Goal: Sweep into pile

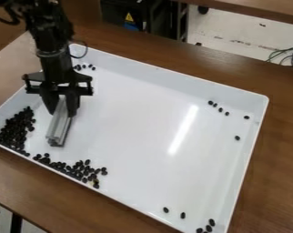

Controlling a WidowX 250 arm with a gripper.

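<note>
Gripper [63,108]: clamped on bar [59,125], near left corner of tray [173,75]. Beans [15,129]: heaped there, strung along near edge, scattered by right edge. Advised: bar low, broadside, short strokes cornerward.

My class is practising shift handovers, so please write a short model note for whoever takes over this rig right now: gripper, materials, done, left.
Gripper: closed on a grey grooved bar, which slants down into the white tray, beside the densest heap.
Black beans: dense heap at the view's left corner; looser band along the near wall.
Done: most beans lie in those two groups.
Left: join the band to the heap; bring in strays from the far left corner, the right side and the near right corner.
</note>
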